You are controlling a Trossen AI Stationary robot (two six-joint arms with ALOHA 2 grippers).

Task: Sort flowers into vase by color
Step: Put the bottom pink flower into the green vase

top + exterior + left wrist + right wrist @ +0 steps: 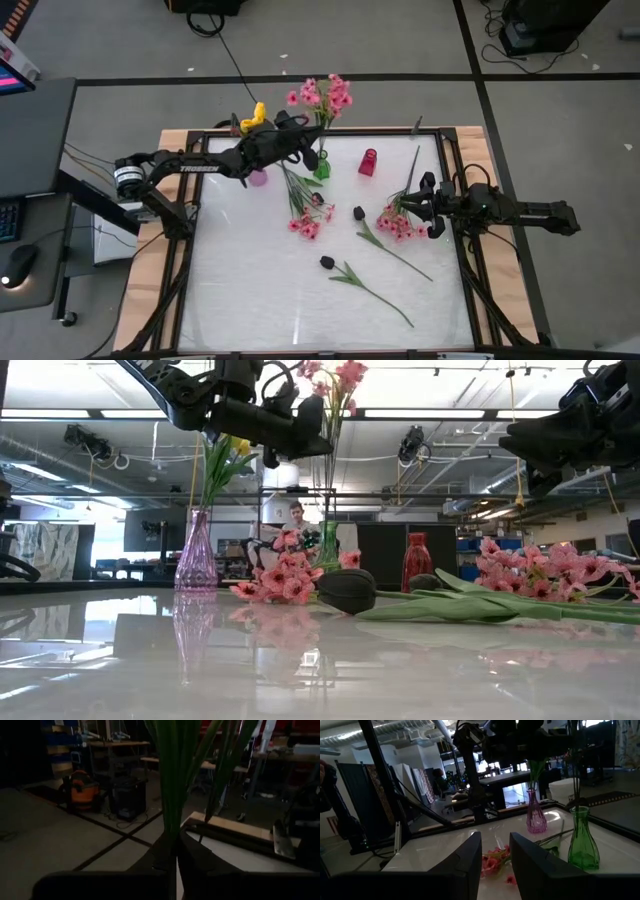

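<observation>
The left gripper (300,140) pinches the pink spray's (325,95) stem, which stands in the green vase (321,166). The right gripper (425,205) hovers part-open, empty, above pink blossoms (398,224) on the table (250,290).

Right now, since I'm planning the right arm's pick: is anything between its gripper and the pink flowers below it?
Nothing visible does. The right gripper hangs open above the pink flowers on the table's right side, only air between them.
</observation>
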